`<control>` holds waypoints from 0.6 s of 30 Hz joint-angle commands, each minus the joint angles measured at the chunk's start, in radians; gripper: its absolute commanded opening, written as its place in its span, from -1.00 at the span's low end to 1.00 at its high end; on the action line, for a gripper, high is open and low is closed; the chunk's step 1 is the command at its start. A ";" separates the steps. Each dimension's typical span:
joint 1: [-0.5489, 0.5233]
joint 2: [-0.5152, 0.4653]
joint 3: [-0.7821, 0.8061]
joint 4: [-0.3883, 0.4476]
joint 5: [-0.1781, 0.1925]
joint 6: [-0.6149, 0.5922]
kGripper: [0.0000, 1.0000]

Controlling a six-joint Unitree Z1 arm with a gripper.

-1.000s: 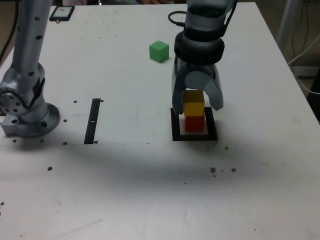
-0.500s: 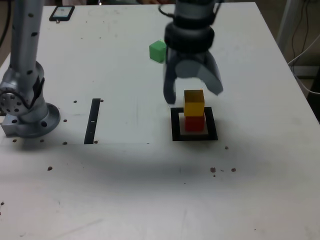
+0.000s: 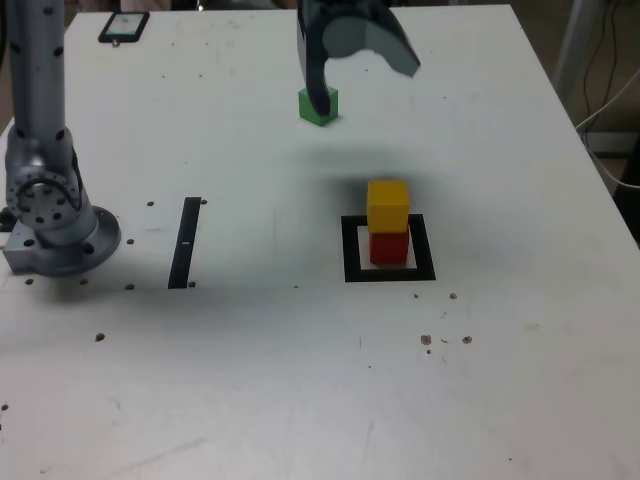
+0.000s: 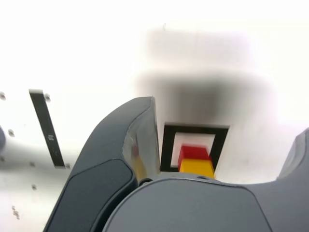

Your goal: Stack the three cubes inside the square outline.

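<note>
Two cubes stacked both views (green cube [image 3: 319,105] exterior only).

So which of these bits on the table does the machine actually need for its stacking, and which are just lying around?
Part of the job:
- yellow cube, sitting on the red cube
- square outline around them
- green cube, apart from the stack
- end effector, open and empty

Just lying about:
- thin black strip
- phone at the table's far edge
</note>
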 commanded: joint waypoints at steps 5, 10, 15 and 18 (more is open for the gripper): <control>0.207 0.085 -0.036 0.004 0.039 0.075 0.99; 0.289 0.153 -0.054 0.002 0.053 0.078 0.99; 0.325 0.189 -0.068 0.001 0.085 0.079 0.99; 0.328 0.208 -0.067 0.001 0.100 0.081 0.99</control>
